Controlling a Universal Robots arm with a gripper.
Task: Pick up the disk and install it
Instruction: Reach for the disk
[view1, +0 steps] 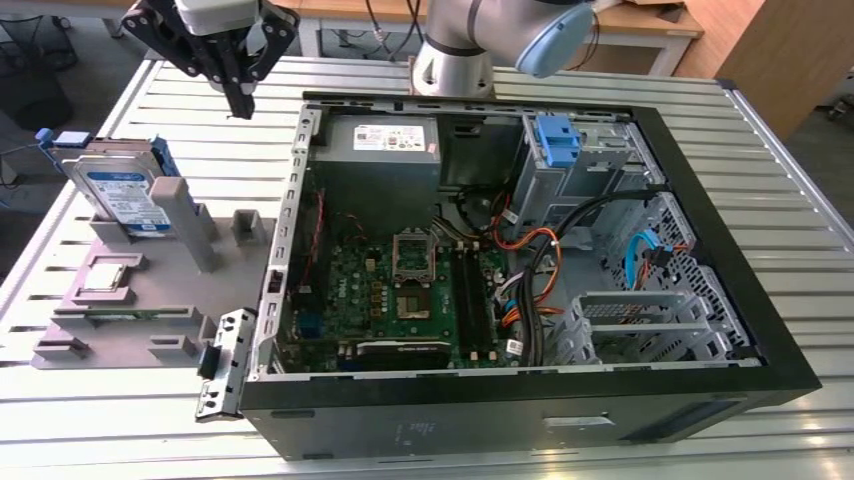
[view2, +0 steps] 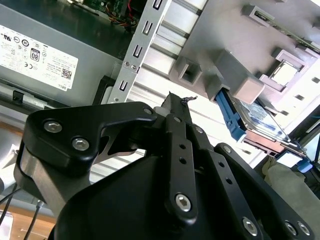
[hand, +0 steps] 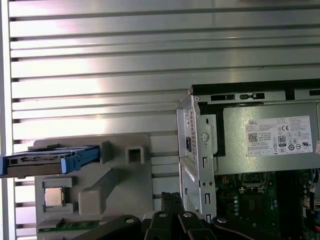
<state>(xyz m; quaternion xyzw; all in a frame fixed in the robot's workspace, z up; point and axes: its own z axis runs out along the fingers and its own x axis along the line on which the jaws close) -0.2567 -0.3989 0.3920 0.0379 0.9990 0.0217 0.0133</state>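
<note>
At the exterior view's left we see one disk (view1: 127, 195), its single blue-and-white label showing, standing upright in the grey fixture (view1: 187, 235) on the slatted table (view1: 134, 440). Nearby, above the table, hangs the gripper (view1: 243, 105), fingers pressed together on nothing. Rightward lies one open computer case (view1: 534, 420), holding one white-labelled power supply (view1: 380, 150) and one blue bracket (view1: 558, 140).

Blue-framed silver disk (view1: 123, 192) leans upright in the grey holder (view1: 134, 300).
</note>
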